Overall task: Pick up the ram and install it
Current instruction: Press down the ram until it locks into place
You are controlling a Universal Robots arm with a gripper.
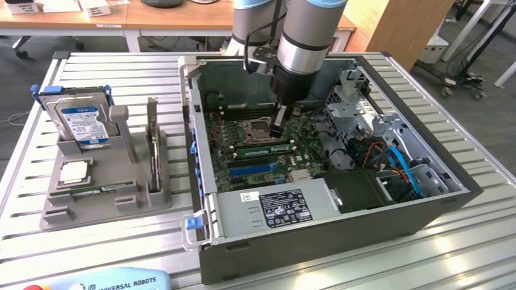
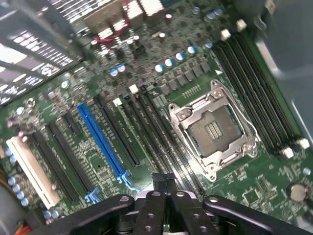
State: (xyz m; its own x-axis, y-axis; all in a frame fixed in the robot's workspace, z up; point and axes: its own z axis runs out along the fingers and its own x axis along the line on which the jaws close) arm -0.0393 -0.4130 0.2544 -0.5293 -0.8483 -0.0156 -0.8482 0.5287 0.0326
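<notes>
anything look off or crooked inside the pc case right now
Nothing stands out. The hand is down inside the open case, over the slots beside the empty processor socket. The board and cables look undisturbed.

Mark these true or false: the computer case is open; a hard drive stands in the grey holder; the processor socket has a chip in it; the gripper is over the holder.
1. The computer case is open, showing the motherboard. True.
2. A hard drive stands in the grey holder. True.
3. The processor socket holds a chip. False: it looks empty, and a silver chip lies on the holder.
4. The gripper is over the holder. False: it is inside the case, beside the socket.
</notes>
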